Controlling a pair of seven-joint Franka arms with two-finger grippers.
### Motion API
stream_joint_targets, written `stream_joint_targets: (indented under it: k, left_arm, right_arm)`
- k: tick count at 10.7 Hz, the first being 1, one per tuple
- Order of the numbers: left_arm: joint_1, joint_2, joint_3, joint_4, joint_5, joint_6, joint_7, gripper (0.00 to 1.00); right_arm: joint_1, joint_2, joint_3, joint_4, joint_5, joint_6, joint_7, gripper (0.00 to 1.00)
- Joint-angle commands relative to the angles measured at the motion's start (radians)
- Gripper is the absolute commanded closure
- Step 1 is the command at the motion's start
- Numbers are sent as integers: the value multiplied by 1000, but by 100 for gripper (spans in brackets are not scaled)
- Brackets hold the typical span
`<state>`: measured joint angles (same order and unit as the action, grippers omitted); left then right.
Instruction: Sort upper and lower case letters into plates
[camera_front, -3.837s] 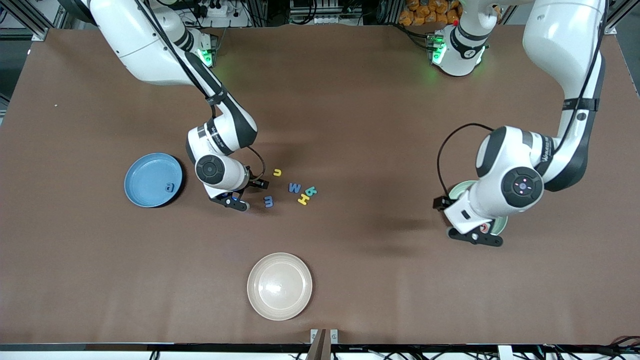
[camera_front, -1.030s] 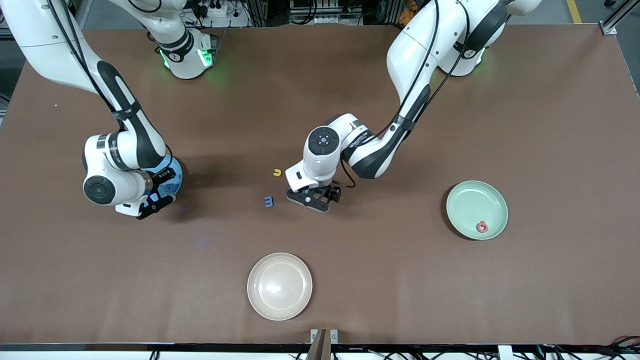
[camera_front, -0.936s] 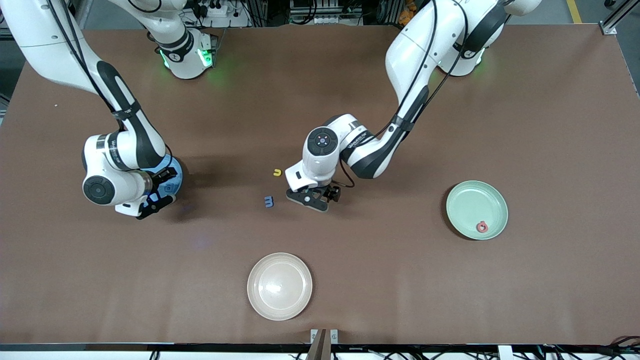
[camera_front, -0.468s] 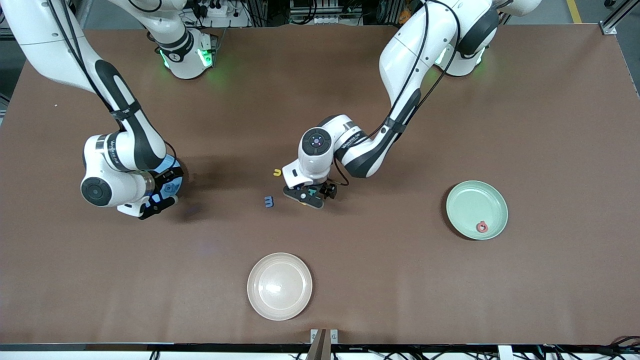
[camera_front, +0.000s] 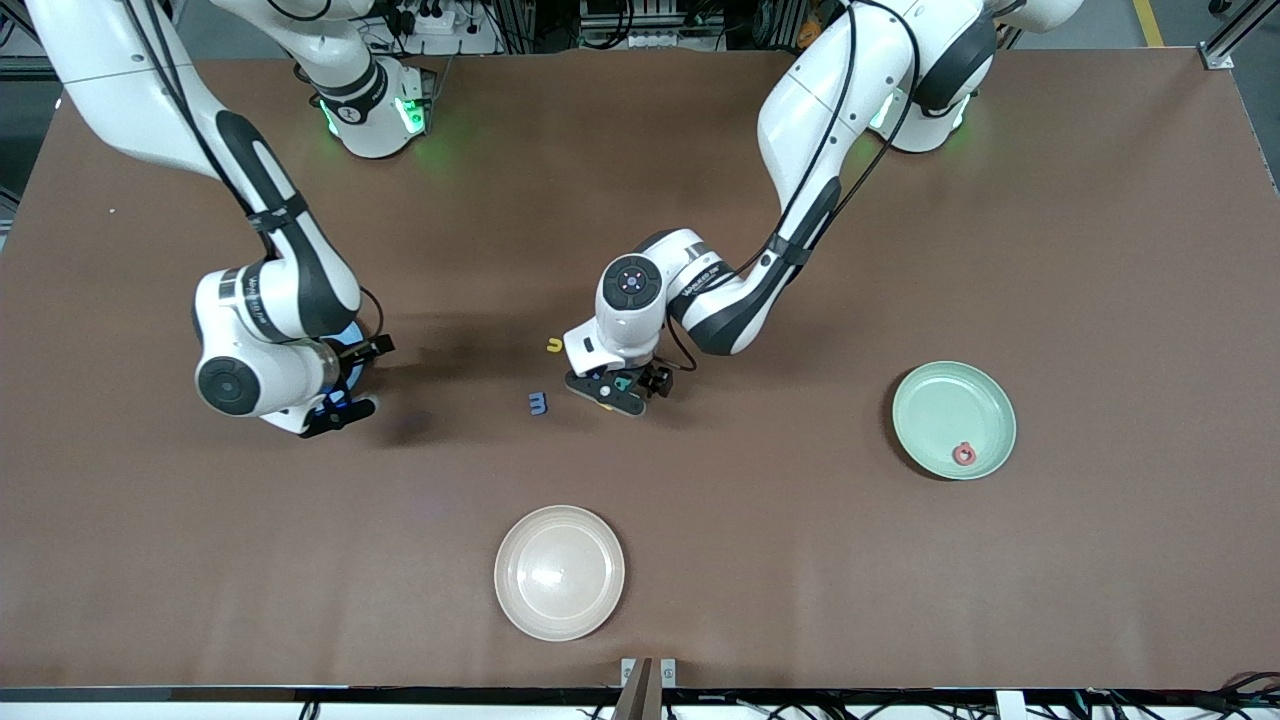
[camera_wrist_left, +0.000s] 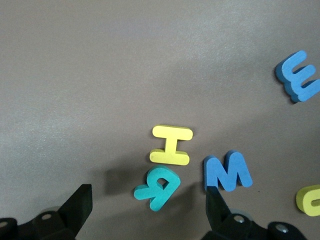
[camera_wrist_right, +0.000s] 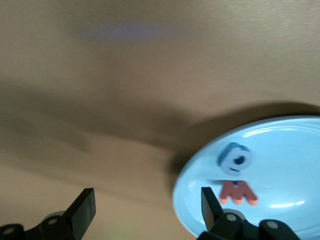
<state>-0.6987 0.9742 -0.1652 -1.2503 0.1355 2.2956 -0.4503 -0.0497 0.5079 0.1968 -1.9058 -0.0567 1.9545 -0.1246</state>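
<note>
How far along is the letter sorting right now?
Done: two letters lie in the sky blue plate, one red letter in the mint green plate. In hand: nothing; the open left end effector hovers over the teal letter. Left: five letters on the table. The open right end effector is beside the blue plate.

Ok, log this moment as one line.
left gripper: open over letters | right gripper: open by blue plate | green plate: one letter

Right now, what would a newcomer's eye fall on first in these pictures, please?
First, the left gripper hanging open over a cluster of toy letters at mid-table. Next, the right gripper, also open, by the blue plate, which holds two letters. A green plate on the left arm's side holds one red letter.
</note>
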Motion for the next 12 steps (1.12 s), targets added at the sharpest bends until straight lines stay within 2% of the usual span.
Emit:
stream_joint_targets:
  k: [1,8,9,11,12]
  left_arm:
    - [-12,17,15,20,18,-1,21,0]
    - [-13,24,15,20,24,-1,21,0]
    - [-13,24,15,20,24,-1,21,1]
    - [-19,26,15,20,24,-1,21,12]
    - [-22,27,19,20,24,1,19,13]
  right_arm:
    - [13,-15,1,-2,38,-8,34,6]
    - [51,-25,1,-2,48,-3,92,6]
    - [53,-26,1,-2,48,-3,105,6]
    - [63,-26,1,-4,48,-2,108,6]
    - [63,-26,1,-4,48,-2,111,6]
